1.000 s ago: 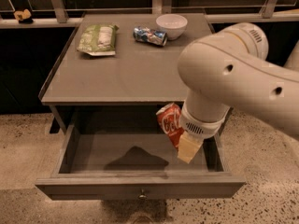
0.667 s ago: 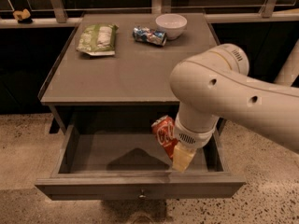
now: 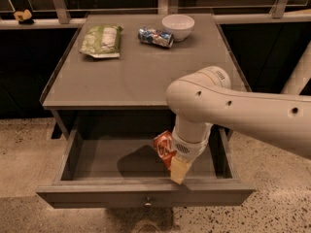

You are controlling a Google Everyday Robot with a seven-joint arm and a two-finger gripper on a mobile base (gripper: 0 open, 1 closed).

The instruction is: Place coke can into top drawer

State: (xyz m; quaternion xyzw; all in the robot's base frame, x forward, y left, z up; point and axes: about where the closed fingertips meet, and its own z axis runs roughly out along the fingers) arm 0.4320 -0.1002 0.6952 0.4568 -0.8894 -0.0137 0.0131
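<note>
The small red aluminium coke can hangs over the open, wide grey-brown top drawer, near its front panel. The can's long axis is tilted (top leaning left), and the cream two-finger gripper has its fingers clamped on it from the right.

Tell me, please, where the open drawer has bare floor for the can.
In the drawer, the floor is bare from the left wall across to the coke can, held by the gripper right of centre. That right side is crowded by gripper and arm. On the table, the front half is bare; bag, blue can and bowl line the back.
</note>
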